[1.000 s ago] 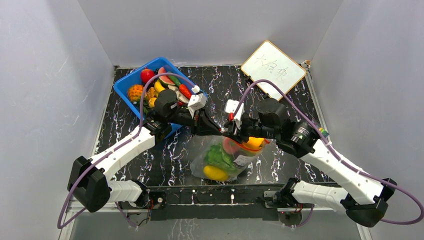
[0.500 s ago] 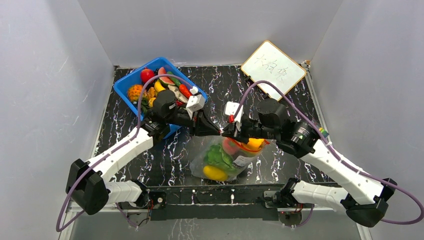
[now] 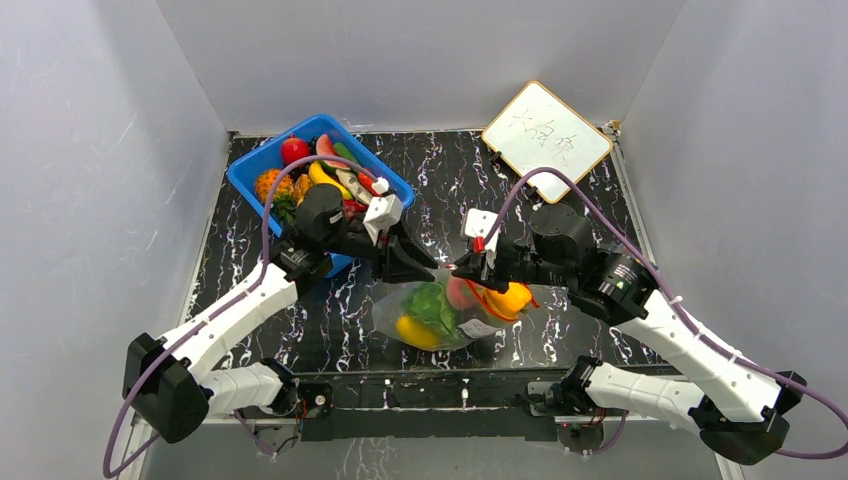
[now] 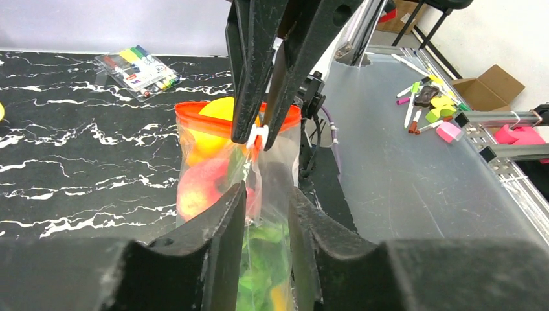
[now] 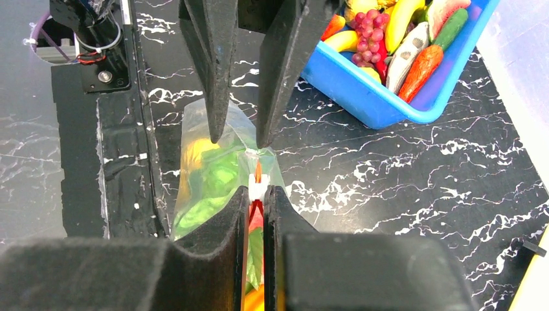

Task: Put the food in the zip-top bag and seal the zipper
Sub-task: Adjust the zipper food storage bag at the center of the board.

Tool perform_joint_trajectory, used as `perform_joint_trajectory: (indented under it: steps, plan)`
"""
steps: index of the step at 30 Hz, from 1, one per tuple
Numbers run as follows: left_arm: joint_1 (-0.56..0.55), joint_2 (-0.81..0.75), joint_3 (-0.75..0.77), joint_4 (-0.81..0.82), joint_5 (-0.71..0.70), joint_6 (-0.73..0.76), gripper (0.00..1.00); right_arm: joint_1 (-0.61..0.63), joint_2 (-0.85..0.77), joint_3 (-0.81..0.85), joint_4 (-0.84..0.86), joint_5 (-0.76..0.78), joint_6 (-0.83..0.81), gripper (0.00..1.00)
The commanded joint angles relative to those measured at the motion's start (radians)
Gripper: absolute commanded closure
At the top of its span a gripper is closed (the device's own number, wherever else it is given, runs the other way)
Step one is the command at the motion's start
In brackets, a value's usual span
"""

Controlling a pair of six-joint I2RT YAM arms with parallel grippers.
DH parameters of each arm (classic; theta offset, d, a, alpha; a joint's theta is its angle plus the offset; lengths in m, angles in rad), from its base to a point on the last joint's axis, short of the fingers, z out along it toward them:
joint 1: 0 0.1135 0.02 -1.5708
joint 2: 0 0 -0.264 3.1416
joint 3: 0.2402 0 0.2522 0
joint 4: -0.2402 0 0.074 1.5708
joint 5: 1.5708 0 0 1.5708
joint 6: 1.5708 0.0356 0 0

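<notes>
The zip-top bag sits directly under both sets of fingertips, its body sagging toward the arm bases. It is loaded: the food shows through the film, green lettuce and a yellow pepper among it. Filling looks done, or near it. More toys lie in the blue bin off beyond the left gripper; I cannot tell if any are meant to go in.

Sealing is under way but not finished, by my reading. The right gripper is pinched nearly flat on the zipper at its white slider. Past those fingers, toward the right wrist, the orange strip opens into a loop with yellow showing in it. The left gripper is narrow but parted, with the bag's clear corner film between its fingers, not clearly nipped.

The zipper's long axis runs from the left fingertips to the right fingertips and on beyond. The mouth faces up in the left wrist view.
</notes>
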Motion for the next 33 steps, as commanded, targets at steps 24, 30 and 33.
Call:
perform_joint_trajectory:
  steps: [24,30,33]
  plan:
    - [-0.029,-0.047,-0.151,0.437,0.008,-0.206,1.00,0.000,-0.073,-0.065,0.046,0.054,0.180,1.00]
    - [-0.029,-0.035,-0.189,0.605,0.003,-0.317,1.00,-0.001,-0.109,-0.126,0.064,0.050,0.217,1.00]
    - [-0.028,-0.024,-0.184,0.635,0.011,-0.335,1.00,-0.002,-0.111,-0.140,0.085,0.050,0.222,1.00]
